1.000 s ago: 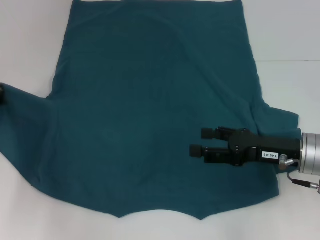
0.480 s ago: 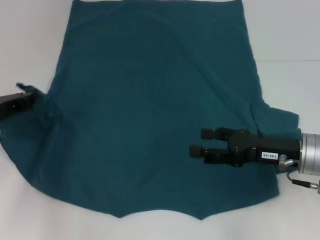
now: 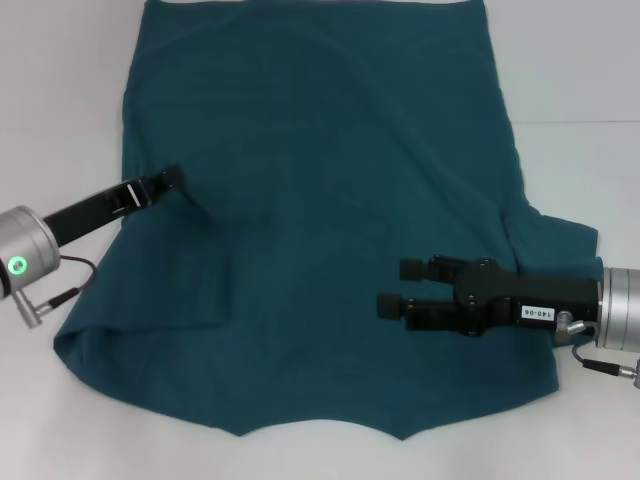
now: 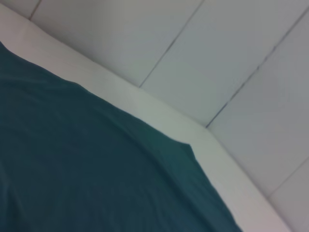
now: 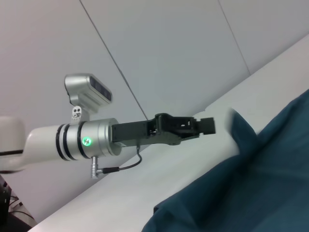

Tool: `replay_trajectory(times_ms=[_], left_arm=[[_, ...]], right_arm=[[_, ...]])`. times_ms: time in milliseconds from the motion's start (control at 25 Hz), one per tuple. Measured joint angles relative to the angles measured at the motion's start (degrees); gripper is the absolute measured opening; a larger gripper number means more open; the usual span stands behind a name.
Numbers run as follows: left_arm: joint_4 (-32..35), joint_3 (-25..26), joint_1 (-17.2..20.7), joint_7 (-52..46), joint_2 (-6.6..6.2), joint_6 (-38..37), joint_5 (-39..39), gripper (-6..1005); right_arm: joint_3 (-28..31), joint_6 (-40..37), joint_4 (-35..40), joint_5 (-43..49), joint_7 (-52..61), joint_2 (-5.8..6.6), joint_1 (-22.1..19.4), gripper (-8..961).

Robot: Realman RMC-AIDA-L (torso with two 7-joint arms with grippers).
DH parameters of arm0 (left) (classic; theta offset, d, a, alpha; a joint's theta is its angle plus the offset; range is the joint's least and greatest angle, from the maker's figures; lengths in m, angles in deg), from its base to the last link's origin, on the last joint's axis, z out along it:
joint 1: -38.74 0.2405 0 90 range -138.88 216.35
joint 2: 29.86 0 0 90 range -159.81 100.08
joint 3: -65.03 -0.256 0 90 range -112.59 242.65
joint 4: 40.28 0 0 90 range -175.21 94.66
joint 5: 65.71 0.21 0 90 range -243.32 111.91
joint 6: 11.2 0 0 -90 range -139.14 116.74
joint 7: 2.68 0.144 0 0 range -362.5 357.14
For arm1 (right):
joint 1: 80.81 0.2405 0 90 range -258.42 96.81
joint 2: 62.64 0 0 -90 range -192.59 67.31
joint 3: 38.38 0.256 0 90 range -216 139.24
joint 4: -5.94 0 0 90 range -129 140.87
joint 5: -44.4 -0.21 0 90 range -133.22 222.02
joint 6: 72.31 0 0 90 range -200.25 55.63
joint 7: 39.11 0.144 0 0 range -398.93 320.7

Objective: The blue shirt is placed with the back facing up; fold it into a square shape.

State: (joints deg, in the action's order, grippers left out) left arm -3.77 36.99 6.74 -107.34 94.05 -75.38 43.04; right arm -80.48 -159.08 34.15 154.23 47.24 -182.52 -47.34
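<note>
On the white table [image 3: 60,60], the blue shirt [image 3: 320,200] is spread flat.
Its left sleeve has just been released by the left gripper [image 3: 172,178]; the right gripper [image 3: 392,286] is held open above.

Smooth white tabletop [image 3: 60,80] under even, diffuse light; behind it, a pale grey panelled wall [image 4: 227,53] crossed by thin dark seams.

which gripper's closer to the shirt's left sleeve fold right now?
Left. The left gripper is at the blue shirt's left side, where the sleeve lies turned inward. The right gripper hovers over the opposite lower side, jaws open.
</note>
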Motion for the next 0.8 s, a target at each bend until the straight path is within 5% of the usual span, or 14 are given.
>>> replay_trajectory(times_ms=[200, 440, 800], left_arm=[[-2.7, -0.1, 0.4, 2.0, 0.01, 0.0, -5.8, 55], [-1.9, 0.1, 1.5, 3.7, -0.02, -3.5, -7.0, 322], [-2.4, -0.3, 3.2, 18.8, 0.15, -15.2, -8.0, 710]], right_arm=[[0.0, -0.2, 0.0, 0.0, 0.0, 0.05, -0.1, 924], [0.2, -0.1, 0.0, -0.1, 0.2, 0.12, -0.3, 925], [3.4, -0.1, 0.5, -0.3, 5.5, 0.70, -1.3, 924]])
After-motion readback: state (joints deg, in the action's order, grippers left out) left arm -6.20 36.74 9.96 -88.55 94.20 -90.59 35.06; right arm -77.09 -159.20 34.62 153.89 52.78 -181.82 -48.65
